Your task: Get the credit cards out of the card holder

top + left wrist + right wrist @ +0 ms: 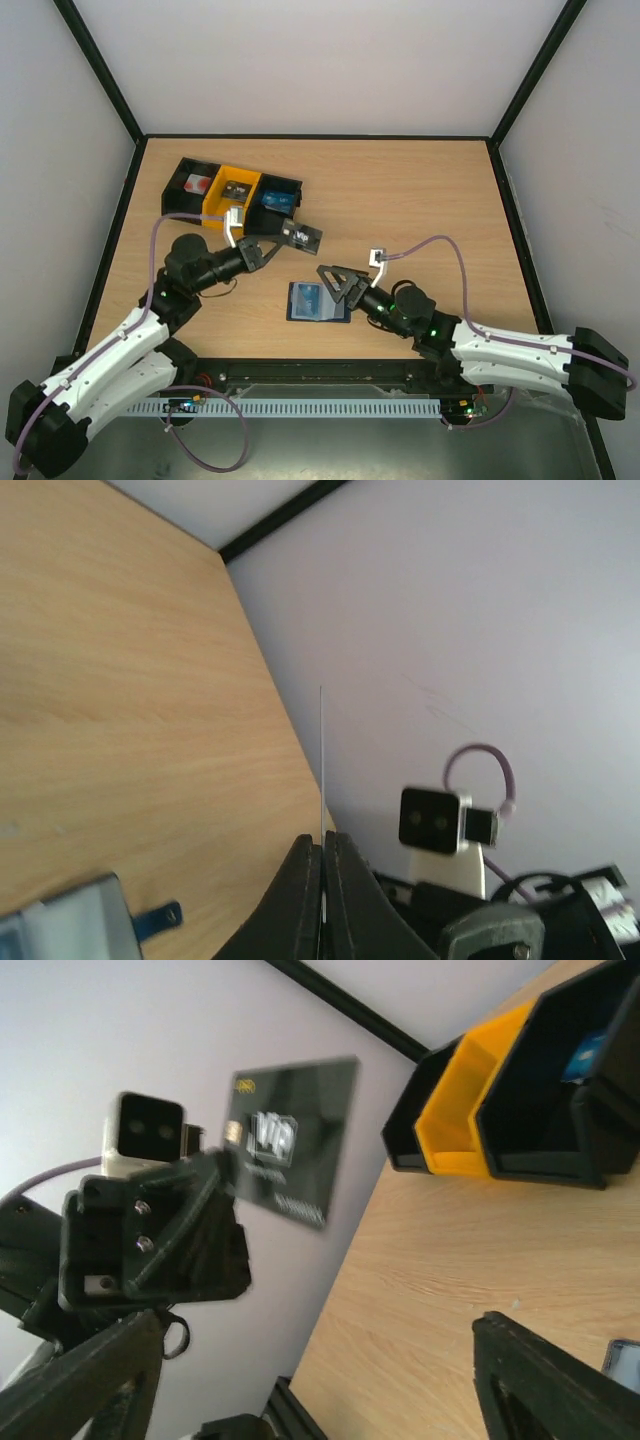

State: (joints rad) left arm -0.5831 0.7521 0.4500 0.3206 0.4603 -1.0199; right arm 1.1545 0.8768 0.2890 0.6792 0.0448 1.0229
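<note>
The card holder [318, 301] lies open and flat on the table, showing grey-blue pockets with a blue card in them; a corner of the card holder [70, 925] shows in the left wrist view. My left gripper [278, 243] is shut on a dark credit card [302, 237], held in the air just in front of the bins. That card is a thin edge-on line [322, 760] above my left gripper [323, 848], and its printed face [290, 1140] shows in the right wrist view. My right gripper [336, 286] stands open in the air, well above the table, nothing between its fingers [545, 1375].
A row of three bins sits at the back left: a black bin [192, 182] with a red-and-white item, a yellow bin [232, 190], and a black bin [275, 200] with something blue. The bins [500, 1100] lie ahead of the right wrist. Walls enclose the table.
</note>
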